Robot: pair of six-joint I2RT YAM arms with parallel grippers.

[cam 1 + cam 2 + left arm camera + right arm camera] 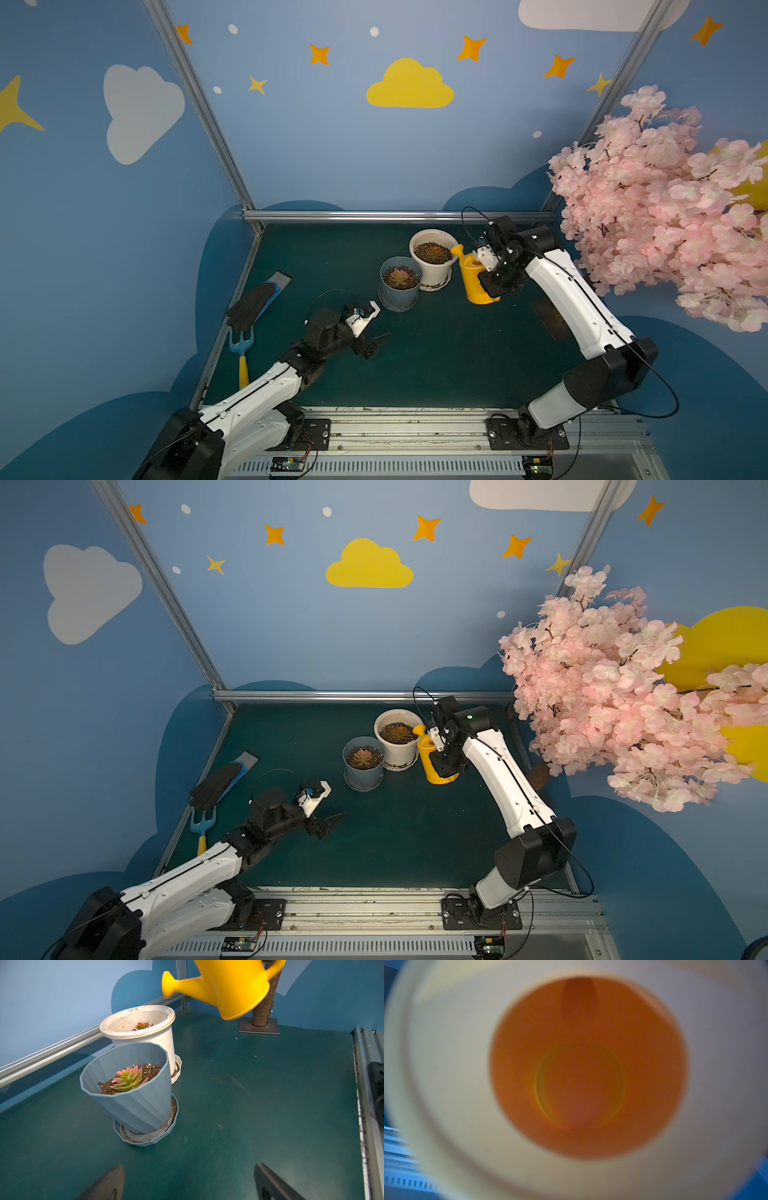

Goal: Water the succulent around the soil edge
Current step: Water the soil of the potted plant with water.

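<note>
I am holding the can (473, 279) in my right gripper (491, 286), jaws closed tight at its handle. It is hanging clear of the bench (436, 357), tipped forward. My left gripper (375, 345) is idling spread wide and empty toward the front left, facing the blue pot (399, 296).

The spout (457, 250) is sitting at the right rim of the white pot (436, 275), which is standing near the back edge, right of middle. Since the spout is there, I am taking its succulent (434, 252) as the target.

To do this well, I am aiming to keep the spout low over the ring of soil (420, 249) against the wall. I should tilt slowly, then trace the rim round, never crossing the rosette. Bumping the rim could shift the pot on its saucer (434, 287), or push it against the blue pot just beside it.

The can is smooth, glossy yellow plastic, narrowing to its base, with a flared round spout end. My wrist view is too blurred to show any water inside. The white pot is round, plain and grubby at the lip. The blue one is matt and fluted. The soil is coarse and dark with pale specks, and the leaves are fleshy and pointed.
</note>
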